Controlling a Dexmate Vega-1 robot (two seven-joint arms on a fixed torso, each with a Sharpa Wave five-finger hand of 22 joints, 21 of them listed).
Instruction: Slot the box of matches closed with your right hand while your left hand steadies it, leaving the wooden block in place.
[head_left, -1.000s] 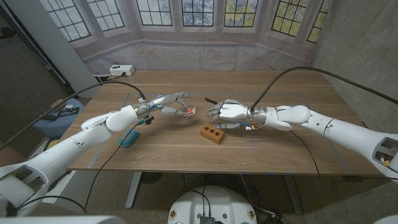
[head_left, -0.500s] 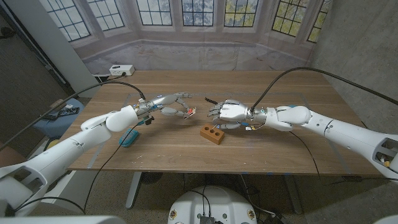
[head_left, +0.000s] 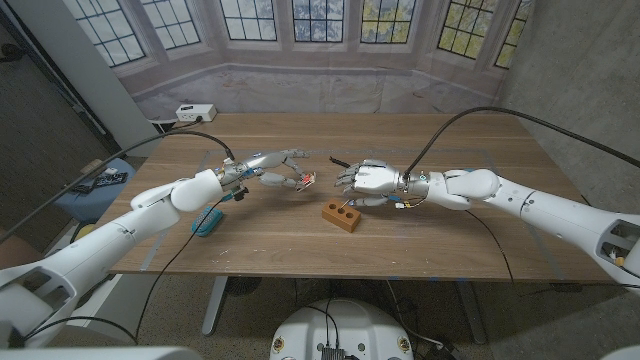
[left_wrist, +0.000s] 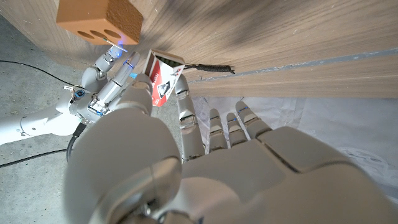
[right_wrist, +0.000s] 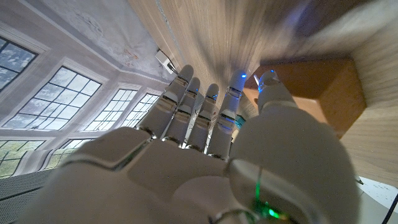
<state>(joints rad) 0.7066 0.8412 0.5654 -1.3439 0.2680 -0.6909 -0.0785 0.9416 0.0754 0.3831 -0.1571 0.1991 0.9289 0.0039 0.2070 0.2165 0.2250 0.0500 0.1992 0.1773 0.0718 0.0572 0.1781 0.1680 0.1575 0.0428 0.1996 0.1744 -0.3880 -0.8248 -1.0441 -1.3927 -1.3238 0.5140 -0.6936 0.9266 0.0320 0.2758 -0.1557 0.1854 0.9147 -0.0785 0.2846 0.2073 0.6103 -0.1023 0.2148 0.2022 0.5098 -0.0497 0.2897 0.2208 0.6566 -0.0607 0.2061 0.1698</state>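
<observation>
Your left hand (head_left: 272, 168) pinches the matchbox (head_left: 306, 179) above the worktop (head_left: 420, 235). Your right hand (head_left: 368, 180), pinching a matchstick, sits just right of it; drawer probably faces that way. Block (head_left: 341, 215) lies below, untouched.

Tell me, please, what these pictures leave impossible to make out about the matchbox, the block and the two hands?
- Box of matches: too small in the head view to tell whether its drawer is open; in the left wrist view the left hand covers part of it.
- Wooden block: blurred in the right wrist view, partly behind the right hand.
- Whether the right hand touches the table: unclear.
</observation>
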